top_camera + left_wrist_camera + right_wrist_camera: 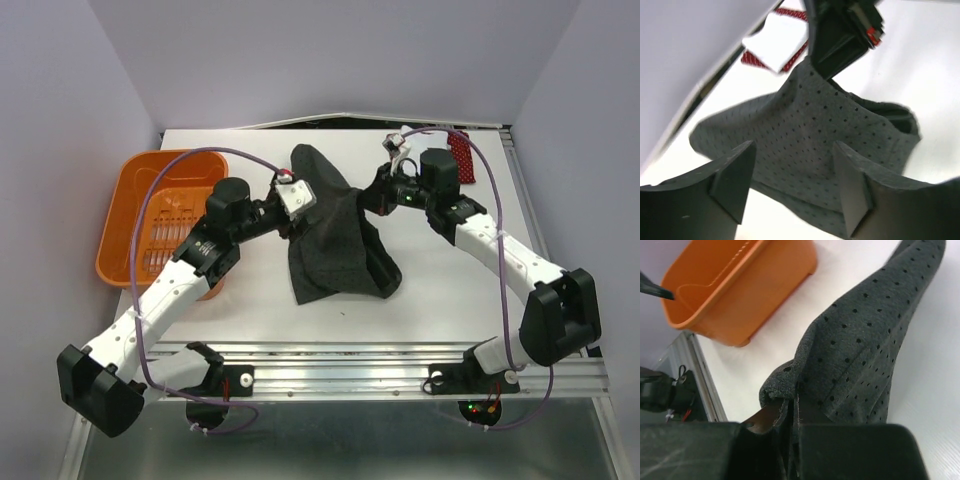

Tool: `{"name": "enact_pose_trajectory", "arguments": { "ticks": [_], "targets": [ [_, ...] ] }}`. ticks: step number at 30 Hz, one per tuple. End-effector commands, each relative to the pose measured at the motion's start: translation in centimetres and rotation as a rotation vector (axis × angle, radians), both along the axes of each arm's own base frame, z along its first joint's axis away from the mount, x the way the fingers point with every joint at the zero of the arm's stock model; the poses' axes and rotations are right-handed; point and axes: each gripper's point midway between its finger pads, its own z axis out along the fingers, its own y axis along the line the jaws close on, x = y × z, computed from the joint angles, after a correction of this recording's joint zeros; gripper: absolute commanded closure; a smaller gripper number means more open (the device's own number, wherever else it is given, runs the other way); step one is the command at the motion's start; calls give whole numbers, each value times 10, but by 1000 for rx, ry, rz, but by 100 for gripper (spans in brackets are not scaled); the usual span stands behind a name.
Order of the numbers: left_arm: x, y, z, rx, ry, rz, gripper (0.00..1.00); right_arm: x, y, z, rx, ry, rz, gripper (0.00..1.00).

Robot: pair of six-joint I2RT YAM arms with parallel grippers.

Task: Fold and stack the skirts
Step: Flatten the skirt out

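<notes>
Right gripper [794, 406] pinches grey skirt [335, 232] edge (left gripper [792, 152] spread alongside).

An orange plastic basket [125, 210] sits at the white table's [440, 290] left edge.

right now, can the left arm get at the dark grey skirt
Probably yes. The left hand is open and the dark grey skirt, held up by the shut right hand, hangs just ahead of its fingers with nothing between.
</notes>
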Motion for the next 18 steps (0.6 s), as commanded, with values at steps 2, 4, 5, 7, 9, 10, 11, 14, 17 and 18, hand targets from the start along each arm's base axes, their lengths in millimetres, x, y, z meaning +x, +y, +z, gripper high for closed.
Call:
{"name": "enact_pose_trajectory", "arguments": {
  "ticks": [2, 4, 5, 7, 9, 10, 11, 14, 17, 18],
  "targets": [
    [-7, -20, 12, 172, -364, -261, 20, -37, 20, 49, 91, -175, 235, 99],
    [-4, -29, 12, 198, -402, -290, 18, -45, 23, 46, 78, -199, 271, 99],
    [-2, -33, 14, 209, -424, -298, 18, -51, 27, 45, 70, -208, 290, 99],
    [1, -43, 18, 210, -434, -316, 17, -61, 31, 40, 49, -225, 325, 99],
    [3, -50, 17, 219, -443, -332, 17, -69, 32, 36, 42, -221, 344, 99],
    [6, -53, 11, 238, -447, -341, 17, -70, 32, 36, 41, -225, 347, 99],
    [5, -56, 7, 284, -488, -359, 18, -73, 34, 33, 34, -235, 357, 99],
    [6, -60, -16, 353, -476, -403, 31, -74, 31, 33, 19, -279, 358, 99],
    [9, -59, -29, 399, -475, -426, 46, -77, 27, 30, 7, -289, 349, 99],
    [7, -61, -31, 400, -483, -445, 53, -78, 26, 28, 9, -288, 345, 99]
  ]
}}
